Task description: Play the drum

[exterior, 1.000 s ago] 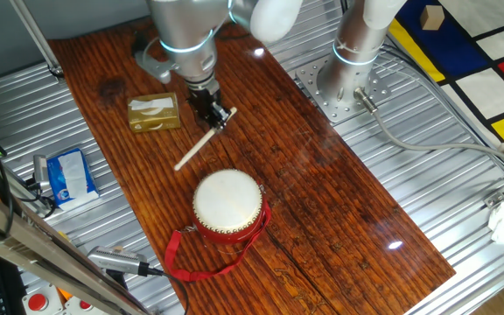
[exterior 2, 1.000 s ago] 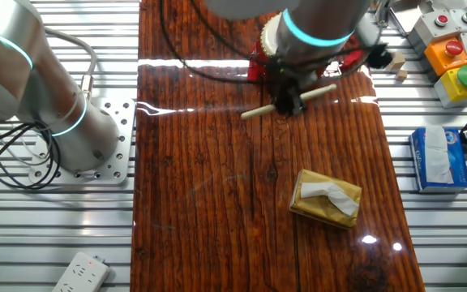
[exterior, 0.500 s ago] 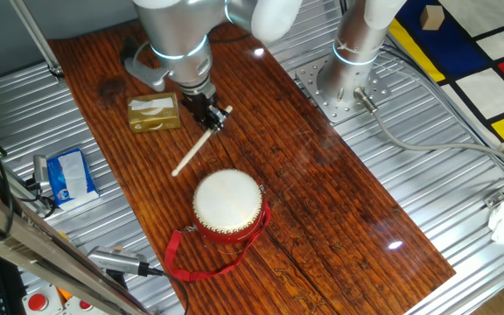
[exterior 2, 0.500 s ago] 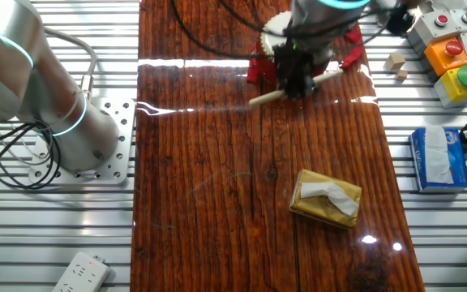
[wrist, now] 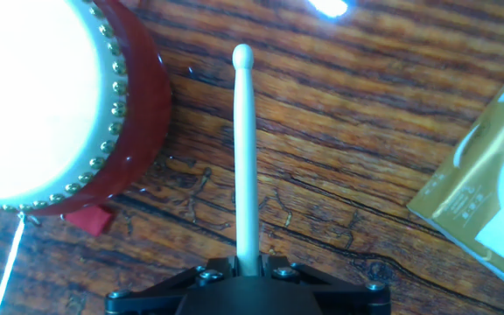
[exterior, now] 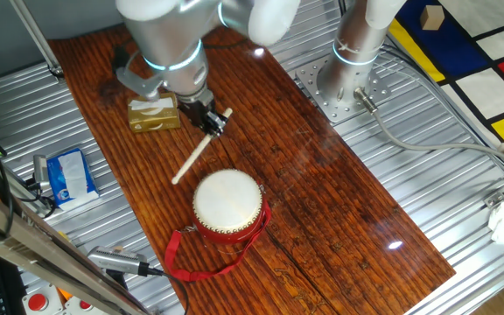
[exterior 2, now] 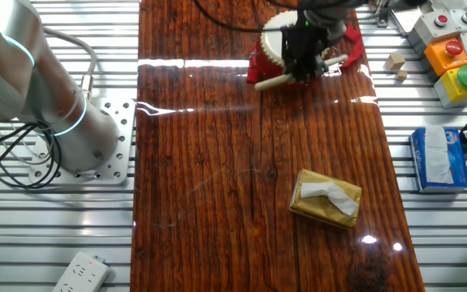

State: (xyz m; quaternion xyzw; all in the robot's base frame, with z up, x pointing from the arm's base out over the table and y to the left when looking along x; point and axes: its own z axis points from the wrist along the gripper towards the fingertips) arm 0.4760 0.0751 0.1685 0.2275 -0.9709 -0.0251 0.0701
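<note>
The drum (exterior: 227, 206) has a cream-white skin, a red studded body and a red ribbon strap (exterior: 182, 255); it stands on the wooden table. It also shows in the other fixed view (exterior 2: 276, 50) and at the left of the hand view (wrist: 42, 101). My gripper (exterior: 210, 120) is shut on the thin pale wooden stick (exterior: 194, 156), whose tip points down-left, beside the drum and apart from it. In the hand view the stick (wrist: 245, 149) runs up from the gripper (wrist: 247, 267), to the right of the drum's rim.
A gold tissue box (exterior: 153, 114) lies left of the gripper; it also shows in the other fixed view (exterior 2: 325, 197) and the hand view (wrist: 484, 197). A blue tissue pack (exterior: 70, 174) sits off the table's left. A second arm's base (exterior: 348, 70) stands at the back right.
My gripper has risen with the stick in it, nearer the drum. In the other fixed view it has moved up toward the drum. The drum has not moved.
</note>
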